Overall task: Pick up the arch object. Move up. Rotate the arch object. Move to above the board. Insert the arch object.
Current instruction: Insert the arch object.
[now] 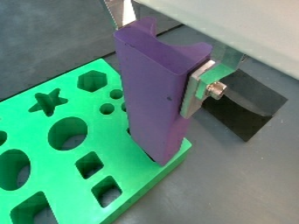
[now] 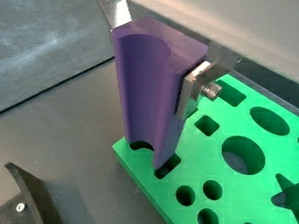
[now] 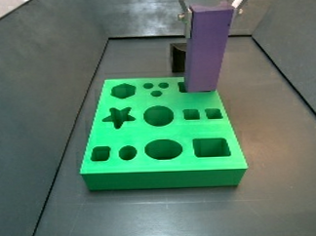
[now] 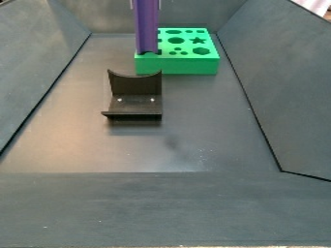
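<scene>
hand point(image 1: 158, 22) gripping arch object point(image 1: 156, 87) at board point(image 1: 47, 188) edge

A tall purple matte arch object point(image 4: 147, 24) stood upright at the far green holed board's point(image 4: 188, 56) left end; the gripper was holding it by the top.

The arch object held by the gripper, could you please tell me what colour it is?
Purple, matte. The arch object shows best in a wrist view, clamped in the gripper.

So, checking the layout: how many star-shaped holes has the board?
1: the star hole, beside the hexagon hole on the board; the arch object, in the gripper at one corner, may hide others.
</scene>
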Available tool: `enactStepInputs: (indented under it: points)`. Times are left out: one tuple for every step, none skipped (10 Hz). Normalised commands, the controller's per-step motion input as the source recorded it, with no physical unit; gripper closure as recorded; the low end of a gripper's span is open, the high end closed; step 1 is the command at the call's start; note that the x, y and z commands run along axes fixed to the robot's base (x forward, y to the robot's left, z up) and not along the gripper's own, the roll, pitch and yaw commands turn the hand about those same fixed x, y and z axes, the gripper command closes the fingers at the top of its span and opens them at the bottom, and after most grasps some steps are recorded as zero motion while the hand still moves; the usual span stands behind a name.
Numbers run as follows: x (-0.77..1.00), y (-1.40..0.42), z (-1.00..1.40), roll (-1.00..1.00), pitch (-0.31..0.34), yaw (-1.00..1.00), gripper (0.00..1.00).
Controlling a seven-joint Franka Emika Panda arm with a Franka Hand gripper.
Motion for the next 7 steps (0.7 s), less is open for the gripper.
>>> enactStepInputs:
  points:
    - [0.02, 0.0, -0.17, 0.13, 0.07, -0.2, 1.0]
    - [-0.14, 0.03, -0.13, 0.05, 0.06, -0.3, 1.0]
    - [-0.11, 0.03, -0.12, 0.01, 0.037, -0.27, 1.0]
    - [0.0, 0.01, -0.13, 0.02, 0.039, -0.24, 1.0]
    - [0.0, 0.03, -0.13, 0.02, 0.033, -0.18, 1.0]
    - [0.0, 0.01, -0.17, 0.01, 0.016, -0.17, 1.0]
    - [0.0, 0.0, -0.14, 0.0, 0.0, -0.15, 1.0]
